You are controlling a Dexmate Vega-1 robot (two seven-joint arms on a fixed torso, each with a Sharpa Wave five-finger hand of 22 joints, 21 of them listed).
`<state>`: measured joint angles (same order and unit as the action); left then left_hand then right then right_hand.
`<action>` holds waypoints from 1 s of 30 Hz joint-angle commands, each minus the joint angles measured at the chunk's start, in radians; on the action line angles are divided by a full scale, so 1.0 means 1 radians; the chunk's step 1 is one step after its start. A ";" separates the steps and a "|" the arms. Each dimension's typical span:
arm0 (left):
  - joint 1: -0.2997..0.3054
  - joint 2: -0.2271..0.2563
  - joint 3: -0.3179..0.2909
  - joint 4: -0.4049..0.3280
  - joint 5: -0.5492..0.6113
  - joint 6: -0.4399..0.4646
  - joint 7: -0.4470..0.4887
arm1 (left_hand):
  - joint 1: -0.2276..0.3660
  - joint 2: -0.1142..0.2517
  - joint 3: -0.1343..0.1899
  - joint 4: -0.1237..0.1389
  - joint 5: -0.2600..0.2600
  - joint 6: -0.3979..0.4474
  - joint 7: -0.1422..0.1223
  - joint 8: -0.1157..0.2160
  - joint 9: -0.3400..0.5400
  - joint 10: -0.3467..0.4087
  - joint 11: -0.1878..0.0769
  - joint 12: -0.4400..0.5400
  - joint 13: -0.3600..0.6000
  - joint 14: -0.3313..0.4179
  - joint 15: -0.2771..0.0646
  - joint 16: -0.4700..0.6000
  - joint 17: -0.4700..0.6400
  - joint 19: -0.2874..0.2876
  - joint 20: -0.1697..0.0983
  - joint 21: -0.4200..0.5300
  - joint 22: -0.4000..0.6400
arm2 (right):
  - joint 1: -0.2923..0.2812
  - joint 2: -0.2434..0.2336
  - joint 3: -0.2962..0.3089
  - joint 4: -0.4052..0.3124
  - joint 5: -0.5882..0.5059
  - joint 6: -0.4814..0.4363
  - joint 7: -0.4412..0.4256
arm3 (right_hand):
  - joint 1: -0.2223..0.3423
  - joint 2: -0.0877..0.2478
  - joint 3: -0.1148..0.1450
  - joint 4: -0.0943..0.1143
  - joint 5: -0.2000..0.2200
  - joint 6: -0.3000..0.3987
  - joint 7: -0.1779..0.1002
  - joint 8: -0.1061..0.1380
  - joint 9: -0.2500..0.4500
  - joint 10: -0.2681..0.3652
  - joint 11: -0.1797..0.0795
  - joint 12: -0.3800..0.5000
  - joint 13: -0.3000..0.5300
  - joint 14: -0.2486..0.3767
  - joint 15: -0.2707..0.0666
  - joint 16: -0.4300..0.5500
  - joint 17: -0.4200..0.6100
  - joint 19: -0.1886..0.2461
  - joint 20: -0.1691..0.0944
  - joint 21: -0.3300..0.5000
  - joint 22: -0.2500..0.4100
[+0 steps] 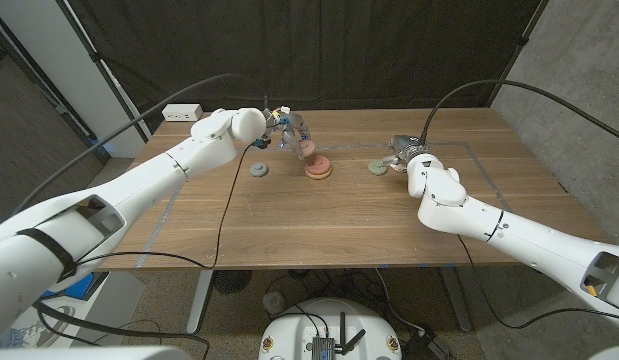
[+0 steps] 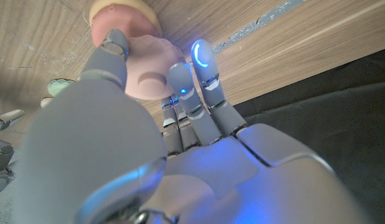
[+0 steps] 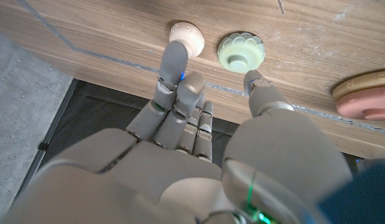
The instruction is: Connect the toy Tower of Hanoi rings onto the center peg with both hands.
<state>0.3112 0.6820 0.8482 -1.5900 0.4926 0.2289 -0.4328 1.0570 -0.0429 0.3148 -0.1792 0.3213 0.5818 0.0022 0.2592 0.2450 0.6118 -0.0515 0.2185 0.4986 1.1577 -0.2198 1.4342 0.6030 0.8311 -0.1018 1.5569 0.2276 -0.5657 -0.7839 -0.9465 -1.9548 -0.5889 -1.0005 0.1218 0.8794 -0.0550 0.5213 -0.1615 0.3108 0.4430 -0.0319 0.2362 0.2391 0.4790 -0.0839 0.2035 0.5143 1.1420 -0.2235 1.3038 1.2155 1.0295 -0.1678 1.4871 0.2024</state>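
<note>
**Hovering at the stack with a pink ring in hand**

Holding a pale pink ring (image 2: 148,78) between thumb and fingers, the left hand (image 1: 285,130) sits right above the ring stack (image 1: 318,169) at mid-table. The left wrist view shows it best: the ring is gripped at its rim and held just off the stack's pink top disc, which sits on a tan base. Whether ring and stack are touching, I cannot tell.

Now the other side of the stack. The right hand (image 1: 404,153) is low at the wooden table (image 1: 239,230), its fingers (image 3: 173,62) stretched out and close together, thumb apart, holding nothing. A green ring (image 3: 241,51) lies flat on the wood between that hand and the stack, just off the thumb's tip. A cream ring (image 3: 188,34) lies near it, at the fingertips.

On the stack's left-arm side, a grey ring (image 1: 259,170) rests alone on the table.
</note>
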 commanded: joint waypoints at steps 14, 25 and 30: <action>-0.027 -0.041 0.031 0.068 -0.009 -0.026 0.016 | 0.014 0.024 0.029 0.015 0.007 0.016 0.000 -0.007 0.007 0.106 -0.097 -0.003 0.054 0.009 0.001 -0.007 0.009 0.006 -0.110 0.002 0.004 | 0.012 0.011 -0.007 0.015 0.016 0.002 -0.005 | -0.004 0.003 0.009 0.001 0.006 0.009 -0.001 0.000 0.003 0.009 -0.004 0.006 0.002 0.002 0.002 0.001 -0.001 0.010 -0.053 0.004 0.002; -0.035 -0.052 0.046 0.088 -0.006 -0.031 0.015 | 0.017 0.026 0.029 0.016 0.008 0.024 -0.001 -0.007 0.008 0.113 -0.097 -0.004 0.053 0.008 0.001 -0.013 0.008 0.007 -0.110 0.001 0.001 | 0.002 0.010 -0.001 0.018 0.033 0.004 -0.019 | -0.005 0.003 0.009 0.001 0.006 0.009 0.000 -0.001 0.003 0.010 -0.004 0.006 0.003 0.005 0.002 0.004 0.001 0.008 -0.052 0.003 0.000; -0.040 -0.058 0.051 0.098 -0.007 -0.033 0.012 | 0.019 0.025 0.029 0.015 0.008 0.025 -0.001 -0.009 0.009 0.115 -0.097 -0.005 0.055 0.014 0.001 -0.010 0.015 0.009 -0.110 0.002 0.001 | 0.003 0.007 0.000 0.018 0.037 0.006 -0.022 | -0.006 0.003 0.009 0.001 0.006 0.011 -0.001 -0.001 0.003 0.012 -0.003 0.006 0.002 0.002 0.002 0.001 -0.002 0.010 -0.052 0.005 0.001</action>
<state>0.2824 0.6380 0.8839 -1.5171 0.4850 0.2020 -0.4170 1.0555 -0.0414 0.3191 -0.1835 0.3230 0.5965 0.0025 0.2468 0.2488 0.6232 -0.0540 0.2102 0.4987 1.1595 -0.2179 1.4270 0.6131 0.8311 -0.1018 1.5569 0.2275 -0.5596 -0.7750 -0.9495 -1.9389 -0.5650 -0.9968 0.1085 0.8794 -0.0550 0.5213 -0.1614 0.3107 0.4430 -0.0319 0.2362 0.2391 0.4790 -0.0840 0.2035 0.5144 1.1419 -0.2235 1.3037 1.2142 1.0295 -0.1678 1.4871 0.2004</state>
